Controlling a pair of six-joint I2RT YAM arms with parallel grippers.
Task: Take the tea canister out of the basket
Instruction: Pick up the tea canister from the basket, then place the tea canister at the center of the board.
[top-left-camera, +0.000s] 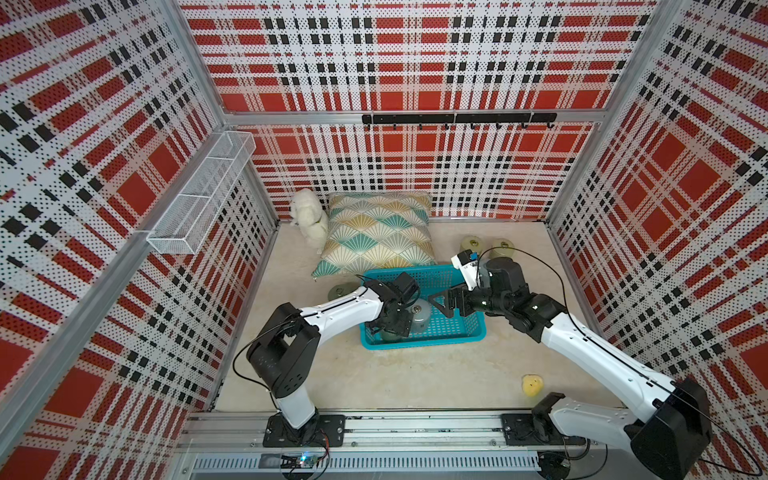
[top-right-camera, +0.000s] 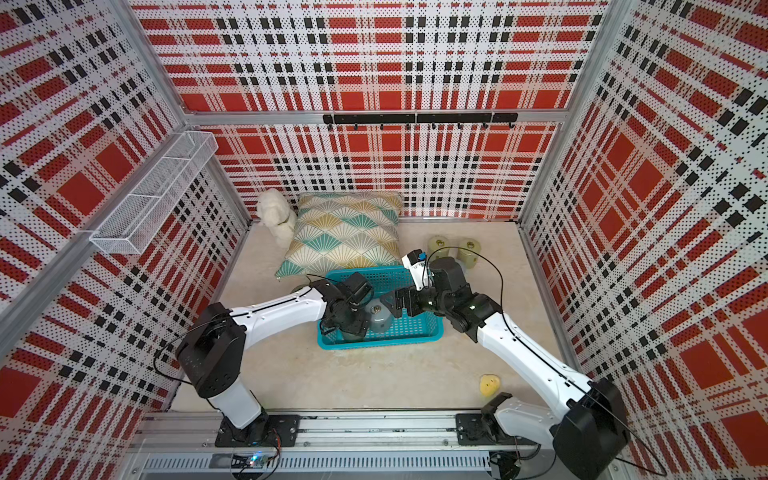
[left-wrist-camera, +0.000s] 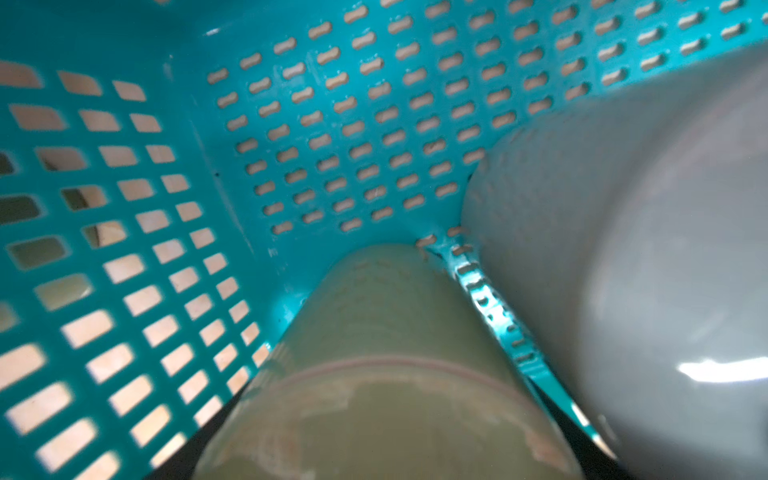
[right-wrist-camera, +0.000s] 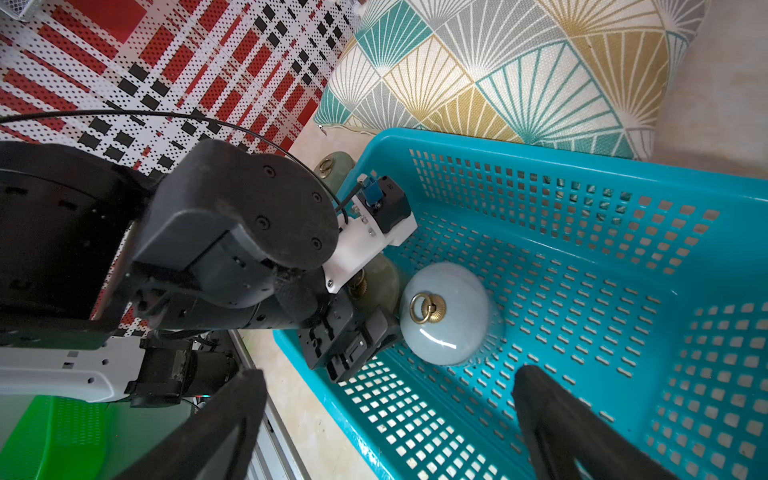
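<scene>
The tea canister (left-wrist-camera: 386, 353), olive-green and upright, stood inside the basket (top-left-camera: 428, 340), in the basket's corner nearest the left arm's base. The left gripper (top-left-camera: 390, 326) was down in that corner straight over it. In the left wrist view the canister filled the space between the jaws, with dark finger edges lying against both of its sides and no gap showing. The gripper therefore appeared to be closed on the canister's body, which had not yet been raised off the basket floor.

The canister's long axis ran vertically, in line with the gripper's approach, so the coming move was probably a straight lift over the basket's rim. Room was tight. Two perforated walls of the basket stood close to the canister, and a pale grey-blue canister (right-wrist-camera: 457, 336) stood just beside it toward the basket's middle, with only a sliver of basket floor visible between them. A tilt during the lift could have knocked that neighbour.

The right gripper (right-wrist-camera: 390, 374) hung above the basket's other half with its jaws spread wide and holding nothing. It was farther from the tea canister than the left gripper.
</scene>
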